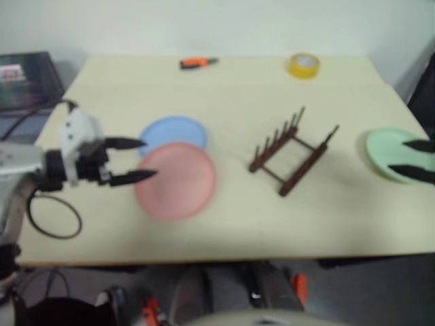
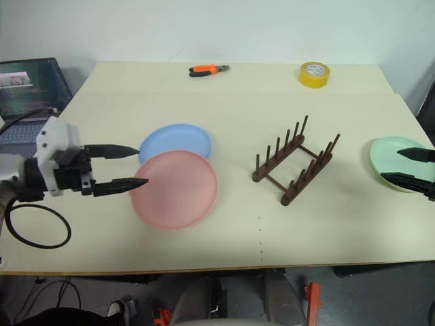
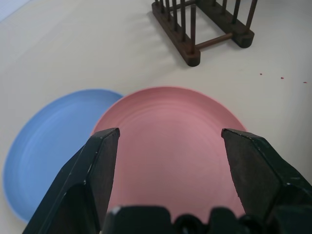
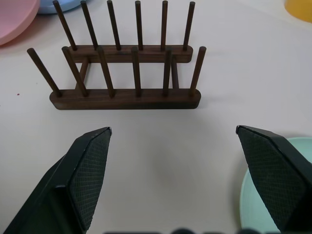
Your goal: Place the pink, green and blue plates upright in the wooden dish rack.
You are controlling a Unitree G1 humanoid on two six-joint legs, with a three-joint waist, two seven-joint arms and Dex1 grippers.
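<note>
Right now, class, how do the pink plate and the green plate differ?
The pink plate overlaps the blue plate; the green plate lies alone. Pink sits left of the wooden dish rack, green right of it. Both lie flat on the table, not yet racked.

The right end effector (image 4: 173, 180) (fingers spread wide) faces the empty wooden dish rack (image 4: 124, 97).

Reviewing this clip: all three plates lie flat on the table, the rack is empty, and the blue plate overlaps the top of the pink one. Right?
Not quite. The pink plate lies on top, overlapping the blue plate; the left wrist view shows its rim crossing over the blue. The rest holds: the green plate lies flat too, and the rack is empty.
</note>
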